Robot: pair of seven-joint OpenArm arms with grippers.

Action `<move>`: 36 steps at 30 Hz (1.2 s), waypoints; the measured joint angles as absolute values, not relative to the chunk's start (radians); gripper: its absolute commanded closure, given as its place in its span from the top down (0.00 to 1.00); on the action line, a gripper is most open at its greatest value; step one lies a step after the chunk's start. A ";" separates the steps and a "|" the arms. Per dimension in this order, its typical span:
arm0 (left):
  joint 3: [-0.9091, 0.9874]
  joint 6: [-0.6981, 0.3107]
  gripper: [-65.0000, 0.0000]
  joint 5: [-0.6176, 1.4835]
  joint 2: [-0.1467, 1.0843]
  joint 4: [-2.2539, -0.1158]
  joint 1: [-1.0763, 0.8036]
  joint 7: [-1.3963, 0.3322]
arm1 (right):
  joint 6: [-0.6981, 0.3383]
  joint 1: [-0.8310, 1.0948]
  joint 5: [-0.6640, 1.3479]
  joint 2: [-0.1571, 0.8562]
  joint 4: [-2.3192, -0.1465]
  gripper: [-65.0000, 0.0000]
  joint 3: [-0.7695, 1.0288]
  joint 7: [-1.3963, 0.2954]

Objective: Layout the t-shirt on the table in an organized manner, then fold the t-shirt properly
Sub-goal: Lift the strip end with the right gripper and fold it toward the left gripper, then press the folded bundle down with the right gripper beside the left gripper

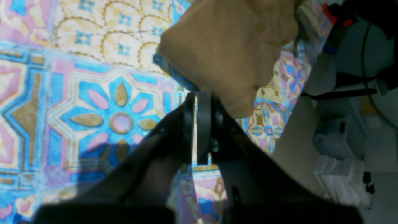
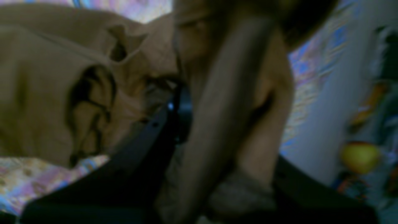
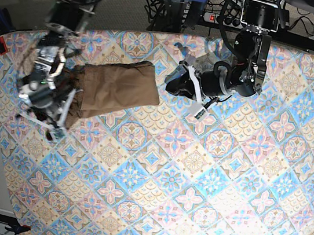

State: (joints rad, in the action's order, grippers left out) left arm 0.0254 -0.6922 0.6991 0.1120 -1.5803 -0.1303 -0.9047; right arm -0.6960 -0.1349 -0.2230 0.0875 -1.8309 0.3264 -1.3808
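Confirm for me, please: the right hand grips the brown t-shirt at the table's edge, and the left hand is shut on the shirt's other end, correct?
Not quite. The left hand is shut, but on nothing: the left wrist view shows its fingers closed short of the t-shirt, and the base view shows it apart from the cloth. The rest holds: the right hand grips the shirt near the edge of the table.

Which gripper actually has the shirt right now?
The right gripper, at the t-shirt's far end in the base view, with brown fabric bunched around it. The left gripper is shut on nothing, just off the shirt's other edge.
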 measured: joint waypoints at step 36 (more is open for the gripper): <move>0.020 -0.692 0.00 0.702 0.086 -1.444 -0.110 -0.894 | -0.696 0.072 -0.349 -0.036 -1.910 0.00 -0.088 -1.367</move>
State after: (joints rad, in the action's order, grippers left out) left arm 0.0200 -0.6922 0.7025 0.0856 -1.4441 -0.1097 -0.8936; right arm -0.6964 0.0719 -0.3492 -0.0357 -1.9102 -0.0875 -1.3674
